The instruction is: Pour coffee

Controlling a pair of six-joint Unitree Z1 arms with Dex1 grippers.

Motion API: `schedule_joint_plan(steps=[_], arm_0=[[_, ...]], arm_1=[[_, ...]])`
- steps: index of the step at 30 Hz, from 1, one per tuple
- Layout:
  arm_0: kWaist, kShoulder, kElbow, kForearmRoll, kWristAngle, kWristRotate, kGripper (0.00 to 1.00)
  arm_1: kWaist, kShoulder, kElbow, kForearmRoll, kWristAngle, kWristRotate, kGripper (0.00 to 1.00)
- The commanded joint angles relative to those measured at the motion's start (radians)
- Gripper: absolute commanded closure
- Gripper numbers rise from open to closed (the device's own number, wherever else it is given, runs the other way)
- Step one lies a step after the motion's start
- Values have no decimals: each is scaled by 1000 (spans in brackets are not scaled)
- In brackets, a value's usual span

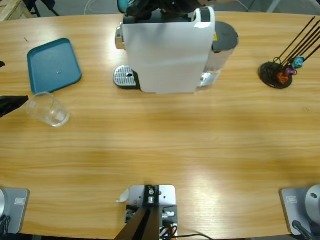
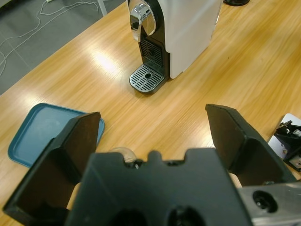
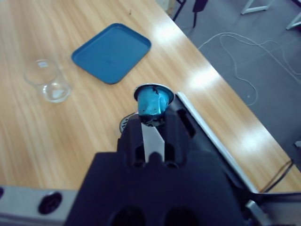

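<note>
My right gripper is shut on a small teal capsule, held foil rim outward above the top of the coffee machine. In the high view the right arm comes in from the top edge over the machine. An empty clear glass stands at the table's left. My left gripper is open beside it, and only a bit of the glass's rim shows above the gripper's body. In the high view one black jaw pokes in from the left edge just short of the glass. No coffee is in view.
A teal tray lies at the back left, just beyond the glass. The machine's drip grate faces left. A black capsule stand with a few coloured capsules is at the back right. Bare wooden tabletop fills the middle and front.
</note>
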Motion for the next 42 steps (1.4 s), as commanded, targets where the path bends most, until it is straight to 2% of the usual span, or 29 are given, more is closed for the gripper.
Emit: schedule_joint_plan(steps=[1, 26, 42], arm_0=[[3, -2, 53, -10, 15, -14, 32], [4, -3, 87, -35, 16, -23, 32], [3, -3, 99, -51, 12, -28, 32]], arm_1=[[-22, 45, 3, 20, -21, -27, 1000], [-31, 75, 3, 61, -97, -39, 1000], [-31, 75, -7, 61, -189, -57, 1000]])
